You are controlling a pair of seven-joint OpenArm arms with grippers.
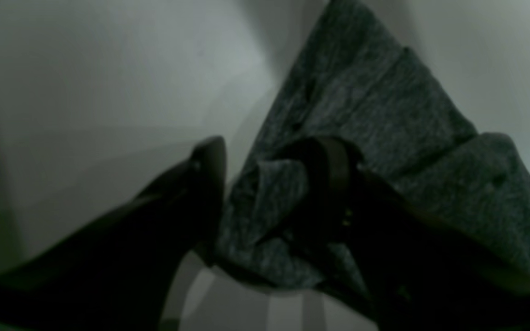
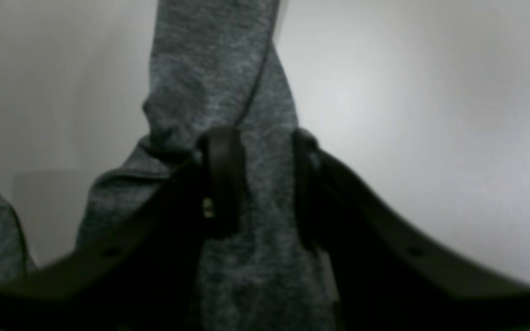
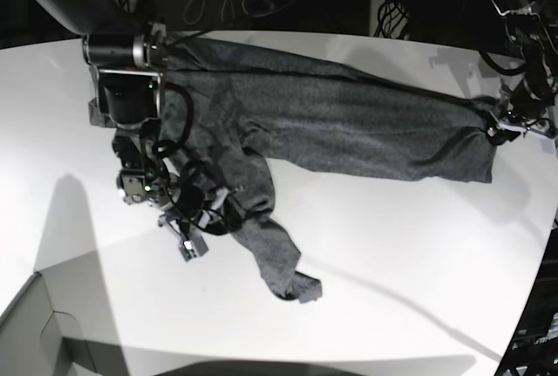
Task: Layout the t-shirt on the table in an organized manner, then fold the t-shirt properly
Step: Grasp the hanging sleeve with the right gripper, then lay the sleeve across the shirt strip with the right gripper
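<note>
Item: my left gripper (image 1: pixel 269 184); jaws clamped on a bunched fold of the t-shirt (image 1: pixel 384 138); one dark finger (image 1: pixel 205 184) on the bare side, the other (image 1: pixel 334 179) pressed into cloth; fabric gathered between them, wrinkled, fanning away from the tips in broad pleats; white table (image 1: pixel 85 92) showing beside and beyond the cloth.

Item: my right gripper (image 2: pixel 262 179); jaws drawn in on either side of a narrow rope of the same grey knit, which runs between the fingers (image 2: pixel 221 174) and on past the tips; whether they pinch it tight I cannot tell; pale tabletop to both sides of the strand; another bit of cloth at the near edge of my view.

Item: the t-shirt, seen from the base camera (image 3: pixel 331 123); dark heather grey, stretched in a long band between my two grippers; my left gripper (image 3: pixel 504 125) at one end, close to the table's curved edge; my right gripper (image 3: pixel 214 210) at the other, where the cloth is rumpled; a loose tail of fabric trails away from my right jaws and ends in a curled tip lying on the table (image 3: pixel 392 263).

Item: grey box corner (image 3: pixel 35 328); well apart from the cloth, at the table's near edge.
</note>
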